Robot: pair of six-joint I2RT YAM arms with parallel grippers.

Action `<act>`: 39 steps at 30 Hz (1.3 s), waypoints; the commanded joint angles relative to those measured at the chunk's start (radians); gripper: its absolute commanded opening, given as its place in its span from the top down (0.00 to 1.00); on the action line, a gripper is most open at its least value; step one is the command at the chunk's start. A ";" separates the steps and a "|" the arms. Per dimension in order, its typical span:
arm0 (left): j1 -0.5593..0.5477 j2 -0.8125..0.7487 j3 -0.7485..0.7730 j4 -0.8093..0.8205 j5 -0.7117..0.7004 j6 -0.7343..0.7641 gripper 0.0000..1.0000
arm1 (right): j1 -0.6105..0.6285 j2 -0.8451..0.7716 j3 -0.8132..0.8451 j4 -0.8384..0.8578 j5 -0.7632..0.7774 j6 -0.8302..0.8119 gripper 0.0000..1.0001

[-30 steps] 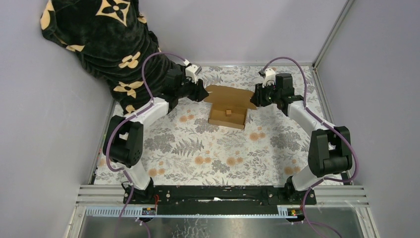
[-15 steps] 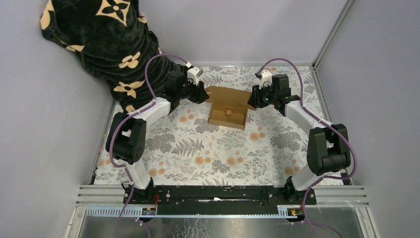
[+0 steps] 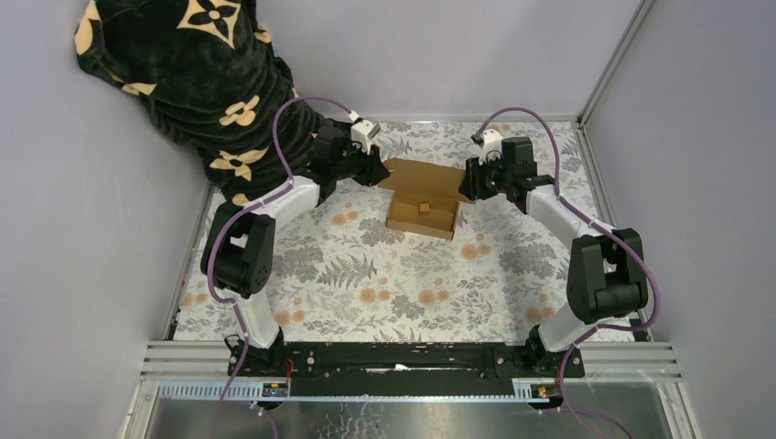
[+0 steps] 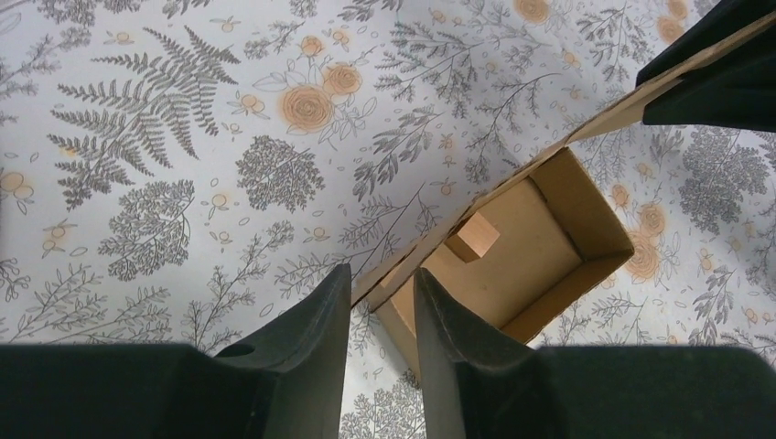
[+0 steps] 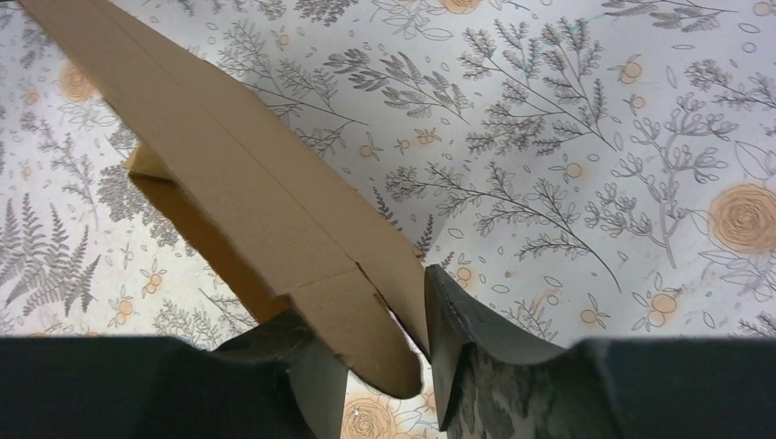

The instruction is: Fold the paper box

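Observation:
The paper box (image 3: 423, 212) is an open brown cardboard tray at the far middle of the table, its lid flap (image 3: 421, 174) raised behind it. A small tan block (image 4: 476, 240) lies inside on the box floor (image 4: 540, 229). My left gripper (image 3: 373, 171) is at the lid's left corner. In the left wrist view its jaws (image 4: 382, 274) pinch the end of the lid's edge at their tips. My right gripper (image 3: 469, 186) is at the lid's right corner, shut on the lid and its rounded ear tab (image 5: 366, 311). The lid (image 5: 210, 174) stretches away from it.
A black plush blanket with tan flower marks (image 3: 183, 73) is heaped at the far left, close to the left arm. Grey walls enclose the floral tablecloth (image 3: 366, 274). A metal post (image 3: 608, 64) stands at the far right corner.
My left gripper has moved right onto the lid's left corner and its jaws have narrowed. The lid has barely moved. The right gripper shifted slightly.

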 commanded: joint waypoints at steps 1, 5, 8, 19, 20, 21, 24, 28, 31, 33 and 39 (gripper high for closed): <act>-0.011 0.001 0.037 0.056 0.013 0.022 0.63 | 0.010 -0.027 0.028 0.012 0.048 -0.012 0.58; -0.011 -0.009 0.032 0.050 0.007 0.026 0.63 | 0.010 -0.047 0.020 0.019 0.075 -0.009 0.58; -0.011 -0.009 0.035 0.045 0.003 0.027 0.64 | 0.010 -0.060 0.015 0.026 0.094 -0.007 0.57; -0.012 -0.006 0.043 0.034 -0.004 0.026 0.67 | 0.010 -0.077 0.003 0.032 0.117 -0.002 0.62; -0.013 -0.005 0.043 0.032 -0.003 0.026 0.67 | 0.010 -0.077 0.003 0.032 0.116 0.000 0.63; -0.013 -0.004 0.043 0.031 -0.001 0.026 0.67 | 0.010 -0.075 0.003 0.031 0.116 -0.001 0.63; -0.013 -0.001 0.043 0.027 -0.003 0.029 0.67 | 0.010 -0.072 0.003 0.029 0.116 -0.002 0.64; -0.017 0.001 0.042 0.020 0.000 0.031 0.67 | 0.010 -0.069 0.004 0.026 0.119 -0.004 0.64; -0.019 0.001 0.040 0.020 0.003 0.031 0.67 | 0.010 -0.069 0.004 0.025 0.126 -0.004 0.65; -0.019 0.001 0.039 0.020 0.000 0.031 0.67 | 0.010 -0.069 0.006 0.024 0.127 -0.004 0.65; -0.020 0.000 0.044 0.004 -0.009 0.036 0.73 | 0.010 -0.070 0.008 0.025 0.129 -0.002 0.67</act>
